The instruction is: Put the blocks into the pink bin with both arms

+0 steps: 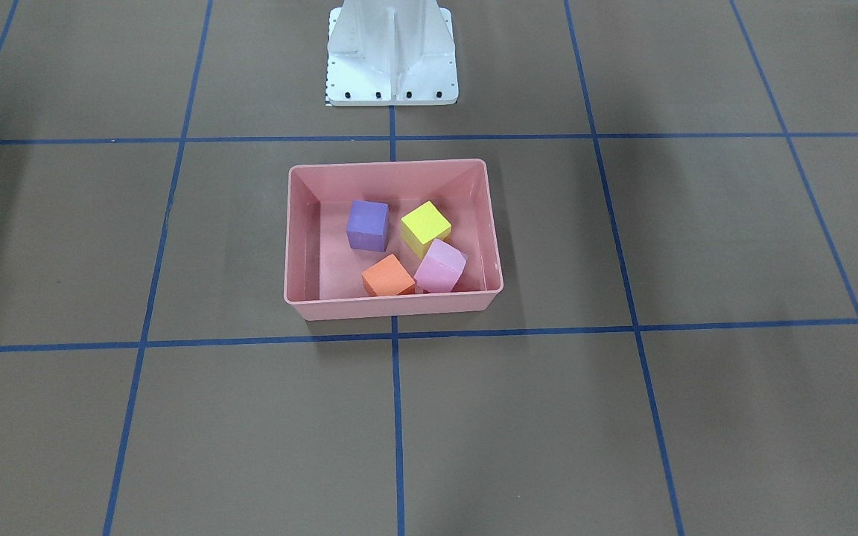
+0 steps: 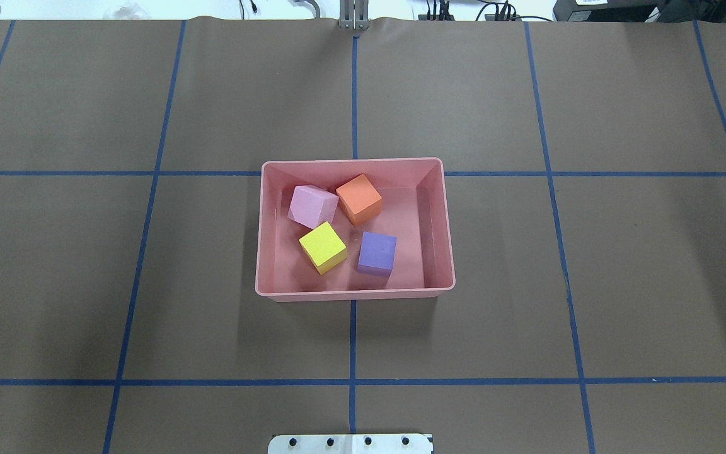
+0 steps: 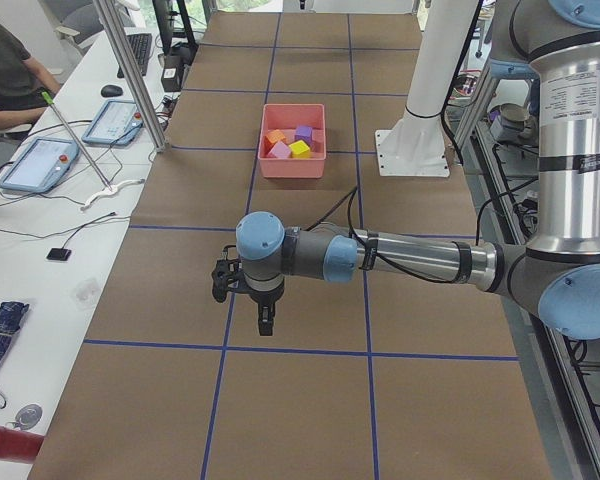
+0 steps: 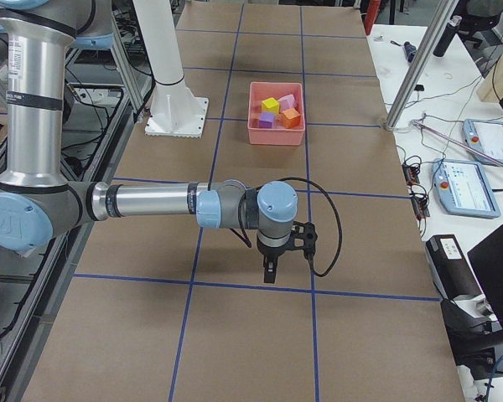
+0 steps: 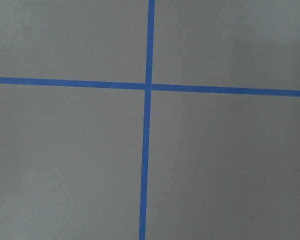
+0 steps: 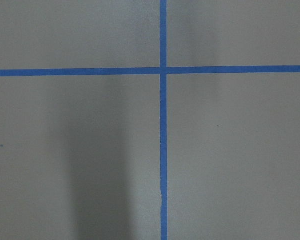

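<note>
Left gripper (image 3: 265, 322): it hangs fingers-down over the bare table (image 2: 86, 284), well apart from the bin. Only the side camera catches it, so you cannot tell whether the jaws stand wide or narrow. Its wrist camera gives you blue tape lines (image 5: 149, 86) and nothing held.
Pink bin (image 2: 355, 292): mid-table, out ahead of the white pedestal base (image 2: 350, 444), straddling the centre tape line.
Pale pink-lilac block (image 2: 312, 206): inside the bin, far-left of the floor. It looks tilted, with one corner toward the yellow block.
Yellow block (image 2: 323, 247): inside, near-left, turned off square to the walls, just beside the pink-lilac one.
Orange block (image 2: 359, 199): inside, far side, close against the pink-lilac block.
Purple block (image 2: 377, 253): inside, near side, right of centre, flat on the floor, apart from the walls.
Right gripper (image 4: 269, 272): fingers-down over bare table at the opposite end, well apart from the bin. You cannot tell its opening either; its wrist view is blue tape lines only.
Handling: judge the blocks light, soft and matte, so grippy rather than slick. Take one across two opposite flat faces at mid-height, with a gentle squeeze. Square up to the tilted one first.
Status: all four blocks sit in the bin; you can likely call it finished.
</note>
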Motion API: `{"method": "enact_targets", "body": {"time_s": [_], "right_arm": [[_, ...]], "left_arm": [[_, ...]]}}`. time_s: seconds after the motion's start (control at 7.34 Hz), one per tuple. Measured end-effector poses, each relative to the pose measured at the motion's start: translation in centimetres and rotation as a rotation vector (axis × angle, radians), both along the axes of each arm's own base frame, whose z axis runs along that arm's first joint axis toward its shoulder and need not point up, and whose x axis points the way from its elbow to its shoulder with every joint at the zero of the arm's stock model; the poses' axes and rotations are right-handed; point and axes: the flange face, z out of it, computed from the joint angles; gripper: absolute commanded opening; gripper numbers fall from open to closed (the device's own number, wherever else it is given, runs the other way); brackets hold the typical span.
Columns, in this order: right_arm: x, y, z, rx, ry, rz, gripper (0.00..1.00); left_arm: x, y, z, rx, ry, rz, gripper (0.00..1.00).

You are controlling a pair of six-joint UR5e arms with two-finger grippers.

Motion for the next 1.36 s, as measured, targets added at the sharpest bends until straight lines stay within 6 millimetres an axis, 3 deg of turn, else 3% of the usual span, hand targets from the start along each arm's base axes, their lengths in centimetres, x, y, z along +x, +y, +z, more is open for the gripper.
{"method": "enact_targets", "body": {"time_s": [1.36], "right_arm": [[-0.02,0.24,0.65,-0.014,0.002,-0.001,1.0]], "left_arm": [[-0.07,0.25,-0.49,0.008,0.0,-0.002,1.0]]}}
